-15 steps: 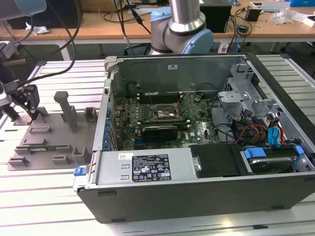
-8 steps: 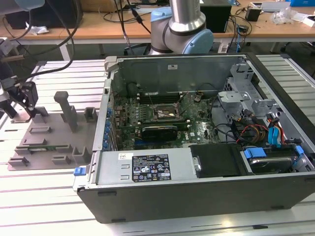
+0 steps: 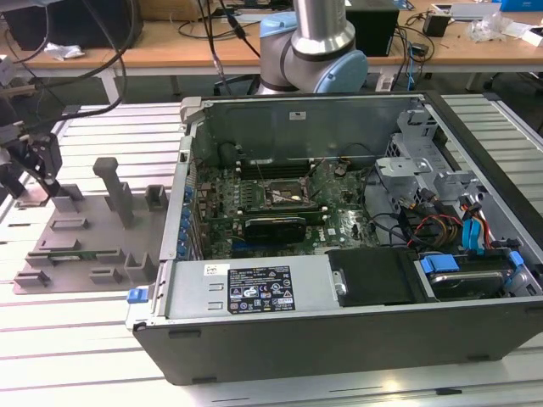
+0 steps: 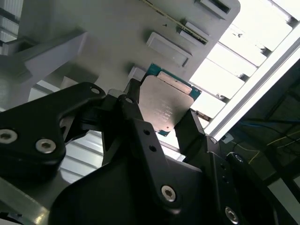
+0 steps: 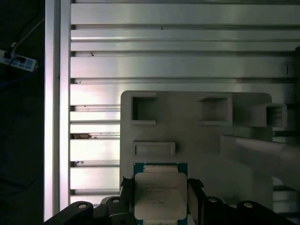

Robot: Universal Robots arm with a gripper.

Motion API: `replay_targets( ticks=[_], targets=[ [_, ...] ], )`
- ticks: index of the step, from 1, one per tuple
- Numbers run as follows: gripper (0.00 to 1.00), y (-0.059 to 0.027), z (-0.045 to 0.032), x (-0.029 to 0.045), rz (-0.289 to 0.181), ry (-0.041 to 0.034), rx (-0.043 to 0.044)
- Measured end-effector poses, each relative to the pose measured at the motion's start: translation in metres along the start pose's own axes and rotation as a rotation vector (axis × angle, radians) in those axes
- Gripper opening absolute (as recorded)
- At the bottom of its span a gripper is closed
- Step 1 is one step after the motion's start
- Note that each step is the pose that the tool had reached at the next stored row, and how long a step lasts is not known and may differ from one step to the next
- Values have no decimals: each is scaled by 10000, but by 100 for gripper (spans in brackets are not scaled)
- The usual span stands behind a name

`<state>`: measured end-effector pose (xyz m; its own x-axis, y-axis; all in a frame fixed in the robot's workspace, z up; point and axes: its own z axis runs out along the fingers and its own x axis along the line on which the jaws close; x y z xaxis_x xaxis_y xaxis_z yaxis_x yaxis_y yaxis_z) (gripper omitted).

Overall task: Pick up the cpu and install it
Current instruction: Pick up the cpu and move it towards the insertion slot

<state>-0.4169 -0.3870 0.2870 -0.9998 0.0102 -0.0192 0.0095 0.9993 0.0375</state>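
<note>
The cpu (image 5: 161,197) is a small silvery square chip with a green rim, seen in both wrist views (image 4: 165,104). It sits between the black fingers (image 4: 135,112) of my gripper (image 4: 161,107), which press on two opposite edges, so the gripper is shut on it. The chip is clear of the grey fixture plate (image 5: 197,140) under it. In the exterior view my gripper (image 3: 36,188) is at the far left, over the back left corner of that plate (image 3: 85,246). The black-framed socket (image 3: 284,193) lies open on the motherboard inside the computer case.
The open computer case (image 3: 356,339) fills the middle and the exterior view's right, with tall walls, a drive cage (image 3: 424,161) and cables. Upright grey posts (image 3: 114,191) stand on the fixture plate between gripper and case. The arm's base (image 3: 310,51) rises behind the case. Slatted metal table (image 5: 164,61) underneath.
</note>
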Motion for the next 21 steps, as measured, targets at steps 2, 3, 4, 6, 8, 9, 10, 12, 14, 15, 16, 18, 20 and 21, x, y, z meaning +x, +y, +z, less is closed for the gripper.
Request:
replay_targets(
  ticks=[2,3,4,6,8,9,10,12,14,15,16,18,20,21],
  targets=[
    [55,2,-61,-1,-1,0,0],
    [55,3,-76,-2,0,-1,0],
    [55,4,-112,-2,-1,-1,0],
    [55,7,-196,-4,-1,-2,0],
    [55,9,-232,-5,-2,-4,-1],
    [55,10,-249,-5,-2,-4,1],
    [55,10,-266,-6,-1,-4,1],
    [55,13,-313,-6,-1,-5,0],
    [55,14,-365,-7,-1,-7,-1],
    [55,15,-388,-8,-1,-7,0],
    [55,17,-426,-9,-1,-9,0],
    [55,18,-461,-9,-1,-10,0],
    [55,20,-504,-10,-2,-12,-1],
    [55,21,-531,-11,-1,-11,0]
  ],
)
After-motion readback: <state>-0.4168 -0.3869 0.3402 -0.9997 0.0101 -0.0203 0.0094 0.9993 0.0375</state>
